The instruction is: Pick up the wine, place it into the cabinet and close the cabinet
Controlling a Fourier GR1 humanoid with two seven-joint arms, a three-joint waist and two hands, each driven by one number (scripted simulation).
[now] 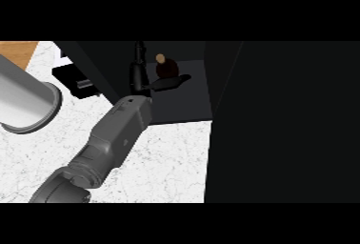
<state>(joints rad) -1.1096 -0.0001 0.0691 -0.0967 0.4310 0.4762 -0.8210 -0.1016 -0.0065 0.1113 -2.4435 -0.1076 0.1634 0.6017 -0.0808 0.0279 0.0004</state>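
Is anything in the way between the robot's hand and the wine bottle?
Nothing visible. The wine bottle already stands inside the open dark cabinet, and the hand is right beside it, thumb pointing under the bottle, fingers straight. Whether they touch can't be told. The cabinet is not yet closed.

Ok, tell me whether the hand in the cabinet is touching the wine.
Cannot tell. In the head view the hand sits right beside the wine, dark on dark.

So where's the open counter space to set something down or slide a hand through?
Bare white counter lies between the grey forearm and the dark panel at right, below the cabinet floor. Left of the forearm it is free up to the steel pot. Inside the cabinet it is crowded: hand beside wine bottle.
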